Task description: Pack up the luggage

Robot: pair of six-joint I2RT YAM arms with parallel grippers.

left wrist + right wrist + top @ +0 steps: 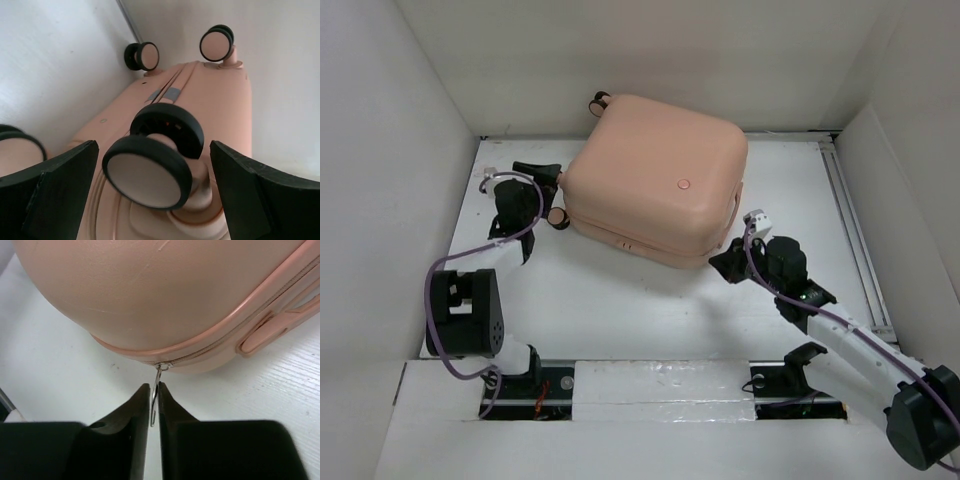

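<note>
The salmon-pink luggage [655, 180] lies closed and flat in the middle of the white table. My left gripper [536, 180] is at its left end, by the wheels. In the left wrist view it [152, 192] is open, with a pink-and-black wheel [147, 172] between its fingers [60, 185] and not touching them. My right gripper [728, 262] is at the luggage's near right corner. In the right wrist view it [154, 391] is shut on the metal zipper pull [158, 374], which hangs from the zipper seam of the shell [165, 295].
White walls enclose the table on the left, back and right. A metal rail [855, 240] runs along the right side. Two more wheels [142, 56] sit near the back wall. A recessed pink handle [267, 330] lies beside the seam.
</note>
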